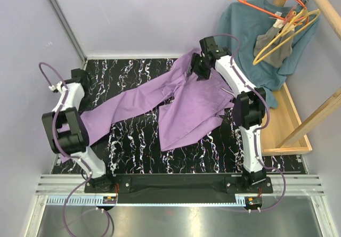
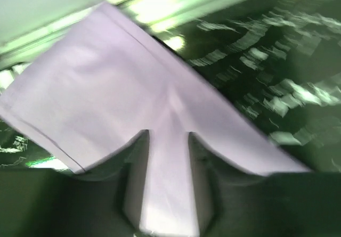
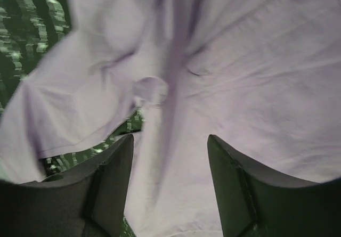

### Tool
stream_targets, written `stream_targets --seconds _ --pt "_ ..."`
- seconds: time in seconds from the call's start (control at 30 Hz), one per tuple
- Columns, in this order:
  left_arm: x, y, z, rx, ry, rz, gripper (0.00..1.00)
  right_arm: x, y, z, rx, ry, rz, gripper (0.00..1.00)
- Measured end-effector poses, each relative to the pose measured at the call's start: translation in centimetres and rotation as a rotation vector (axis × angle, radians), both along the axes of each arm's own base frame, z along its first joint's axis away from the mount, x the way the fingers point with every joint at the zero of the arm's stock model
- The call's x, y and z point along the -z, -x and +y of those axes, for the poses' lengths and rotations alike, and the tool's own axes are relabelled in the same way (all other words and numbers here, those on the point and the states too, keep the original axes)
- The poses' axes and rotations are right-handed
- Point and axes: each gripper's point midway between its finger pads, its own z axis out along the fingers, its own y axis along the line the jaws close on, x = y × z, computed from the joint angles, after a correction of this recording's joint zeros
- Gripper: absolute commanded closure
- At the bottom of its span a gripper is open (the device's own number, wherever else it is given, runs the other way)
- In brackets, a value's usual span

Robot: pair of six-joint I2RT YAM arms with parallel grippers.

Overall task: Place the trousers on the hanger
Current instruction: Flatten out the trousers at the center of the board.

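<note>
Black marbled worktop point(image 1: 133, 157) carries the lilac trousers point(image 1: 186, 104), spread between my arms; the yellow hanger point(image 1: 298, 30) hangs on the wooden rack point(image 1: 325, 2), well apart. My left hand point(image 2: 168, 136) has one leg between its jaws, whether gripped or not is unclear; my right hand point(image 3: 170, 141) is open above bunched cloth.

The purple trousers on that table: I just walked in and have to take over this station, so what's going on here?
Two robot arms are working on the trousers, spread across the black marbled table. The left gripper has a leg near its hem between its jaws; whether it grips is unclear. The right gripper straddles the waist end and grips nothing. The yellow hanger hangs on the rack, not yet used.
</note>
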Motion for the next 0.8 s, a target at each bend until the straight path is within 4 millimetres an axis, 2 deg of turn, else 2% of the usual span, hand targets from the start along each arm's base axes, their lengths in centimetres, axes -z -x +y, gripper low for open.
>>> stream_targets --seconds 0.07,0.17,0.23,0.3,0.4,0.57,0.8 --pt "-1.3 -0.6 -2.1 0.067 -0.008 -0.045 0.51 2.0 0.3 -0.7 0.014 0.029 0.055 0.37" --pt "-2.8 -1.6 -6.3 0.194 -0.002 -0.102 0.48 5.1 0.7 -2.0 0.041 0.078 0.135 0.4" --pt "-2.8 -2.0 -8.8 0.263 0.017 -0.117 0.48 6.5 1.0 -2.6 0.061 0.101 0.174 0.41" --pt "-1.9 -2.0 -10.6 0.309 0.05 -0.118 0.48 7.9 1.4 -3.6 0.083 0.135 0.21 0.41" --pt "0.2 -1.0 -11.5 0.325 0.101 -0.063 0.48 9.7 1.7 -5.4 0.121 0.202 0.254 0.41" --pt "1.3 -1.3 -12.0 0.344 0.137 -0.047 0.48 13.3 2.6 -9.0 0.187 0.3 0.361 0.41" --pt "0.9 -2.9 -13.6 0.479 0.2 -0.095 0.51 13.2 3.2 -14.3 0.278 0.461 0.387 0.39"
